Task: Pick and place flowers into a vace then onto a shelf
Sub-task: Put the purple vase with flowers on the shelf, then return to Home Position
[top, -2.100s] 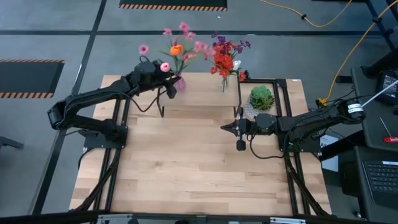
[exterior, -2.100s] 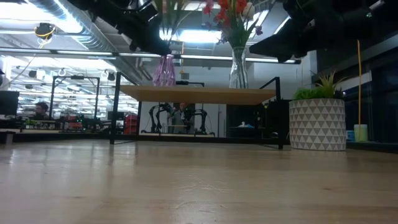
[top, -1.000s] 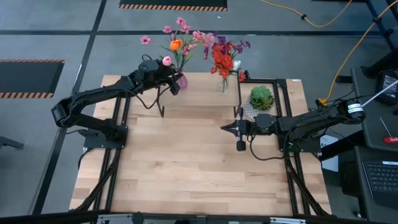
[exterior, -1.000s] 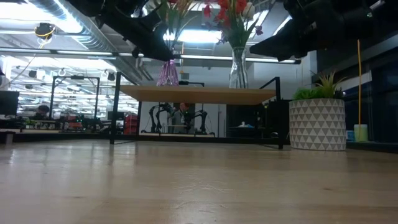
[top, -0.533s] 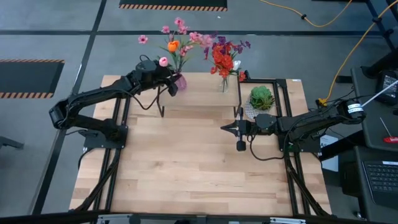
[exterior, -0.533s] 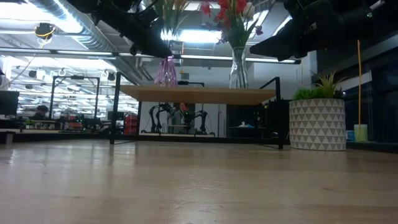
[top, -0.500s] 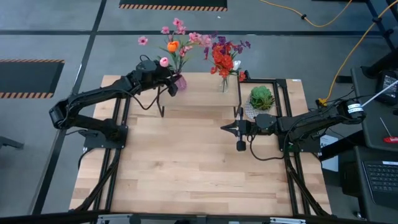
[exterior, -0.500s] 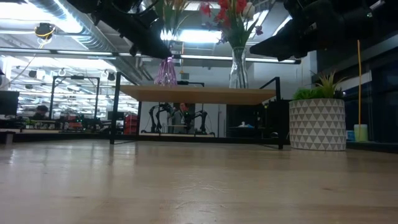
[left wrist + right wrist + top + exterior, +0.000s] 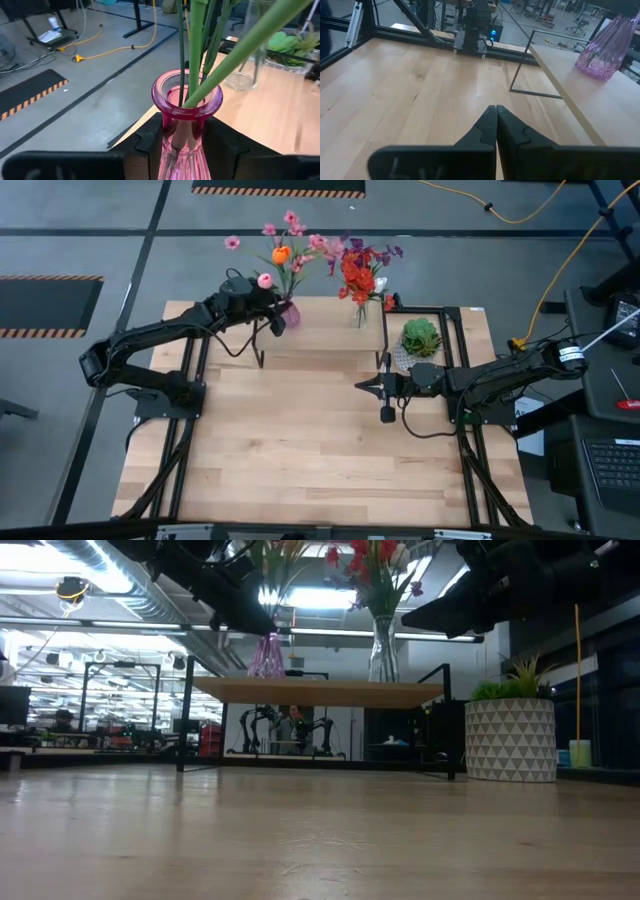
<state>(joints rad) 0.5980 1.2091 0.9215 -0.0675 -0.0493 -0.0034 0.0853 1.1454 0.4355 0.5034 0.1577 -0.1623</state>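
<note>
I see grey concrete floor (image 9: 120,220) around my tabletop (image 9: 300,440), hazard-striped mats (image 9: 45,305), a yellow cable (image 9: 520,215), and ceiling strip lights (image 9: 110,602) over distant workbenches.

Pink vase (image 9: 291,313): still upright in about the same spot on the left part of the shelf (image 9: 330,330).
Left gripper (image 9: 281,314): barely moved, clamped on its neck.
Flowers (image 9: 283,246): still in the vase, in about the same place.
</note>
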